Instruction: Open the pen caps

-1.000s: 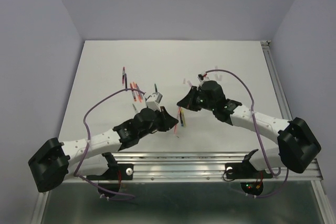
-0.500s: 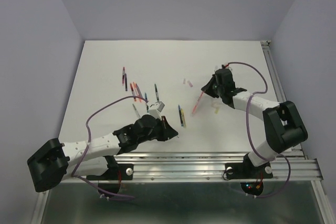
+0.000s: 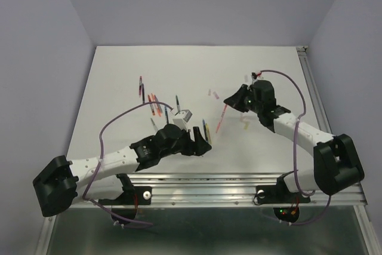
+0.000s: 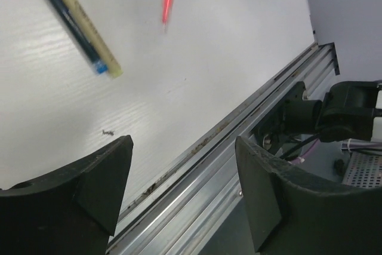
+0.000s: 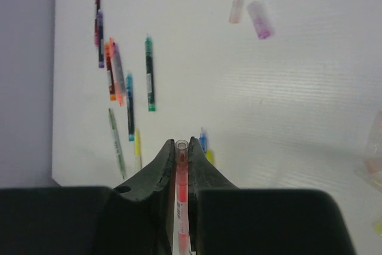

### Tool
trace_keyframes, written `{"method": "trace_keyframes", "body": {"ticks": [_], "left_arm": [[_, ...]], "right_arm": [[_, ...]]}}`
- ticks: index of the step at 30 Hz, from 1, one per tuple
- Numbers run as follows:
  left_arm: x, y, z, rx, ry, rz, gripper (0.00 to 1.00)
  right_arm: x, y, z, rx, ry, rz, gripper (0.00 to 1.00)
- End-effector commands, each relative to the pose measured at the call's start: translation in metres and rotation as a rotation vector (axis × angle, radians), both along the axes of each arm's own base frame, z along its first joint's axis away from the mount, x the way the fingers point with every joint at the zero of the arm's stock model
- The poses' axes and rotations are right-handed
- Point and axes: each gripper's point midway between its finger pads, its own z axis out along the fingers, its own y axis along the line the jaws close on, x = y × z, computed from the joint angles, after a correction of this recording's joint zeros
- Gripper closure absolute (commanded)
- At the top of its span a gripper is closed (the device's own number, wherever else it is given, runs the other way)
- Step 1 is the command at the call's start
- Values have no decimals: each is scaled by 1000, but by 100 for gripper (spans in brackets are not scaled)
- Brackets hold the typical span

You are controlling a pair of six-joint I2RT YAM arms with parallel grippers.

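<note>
Two fingers of the right gripper (image 5: 181, 147) pinch a thin red-orange marker pen (image 5: 181, 207) lengthwise. Its clear tubular end pokes just past the tips. Seen from overhead, the pen slants down from the gripper over the white table (image 3: 119, 70).

Left gripper (image 4: 182, 147): jaws wide apart, nothing between them, low near the aluminium rail (image 4: 203, 165) at the table's near edge. A blue pen (image 4: 65, 18) and a yellow pen (image 4: 83, 23) lie side by side just ahead of it.

Pen caps: a pale pink cap (image 5: 237, 7) and a purple-tinted cap (image 5: 260, 19) lie loose on the table, close together, beyond the right gripper.

More loose coloured pens (image 5: 149, 73) lie scattered further left.
</note>
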Motion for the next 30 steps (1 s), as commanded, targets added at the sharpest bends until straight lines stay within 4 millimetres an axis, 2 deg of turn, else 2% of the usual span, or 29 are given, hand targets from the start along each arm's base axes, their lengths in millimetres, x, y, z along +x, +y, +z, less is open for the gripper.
{"method": "trace_keyframes", "body": {"ticks": [1,3,6,7,12,13,14,15,16,17,20,21,24,25,26,27,28,29,30], "left_arm": [[22,-17,39,-19,-135,-7,17],[28,-26,42,-1,-156,-21,16],[36,-37,43,20,-171,-33,16],[39,-41,48,16,-187,-37,17],[49,-62,57,0,-211,-62,25],[50,-65,58,-2,-212,-68,33],[52,-69,56,3,-208,-67,54],[52,-70,52,11,-201,-71,55],[53,-72,54,7,-198,-73,85],[52,-74,54,2,-191,-78,100],[48,-73,49,1,-171,-79,100],[45,-70,46,-2,-154,-75,100],[35,-65,45,-28,-123,-78,100],[29,-58,34,-19,-91,-71,100],[22,-56,30,-19,-78,-76,100],[15,-48,22,-19,-63,-71,100],[10,-45,20,-34,-34,-59,100],[4,-42,17,-41,-20,-62,100],[-2,-34,12,-49,-5,-54,100]], "right_arm": [[-47,28,26,158,-35,219,99],[-67,35,35,204,-44,291,99],[-85,42,41,233,-41,333,99],[-91,42,45,249,-47,343,99],[-110,49,57,304,-55,396,99],[-111,50,58,308,-54,399,99],[-110,50,57,307,-56,392,99],[-110,50,58,306,-61,393,99],[-107,49,57,299,-62,378,99],[-104,48,53,284,-62,368,99],[-79,35,42,196,-80,240,99],[-57,23,34,129,-84,128,99],[-18,-4,24,-39,-109,-54,99],[6,-26,6,-150,-92,-189,99],[27,-31,25,-185,-129,-248,99],[37,-42,21,-234,-117,-291,99],[49,-50,5,-299,-90,-335,99],[61,-49,15,-308,-114,-349,99],[67,-51,13,-323,-117,-359,99]]}}
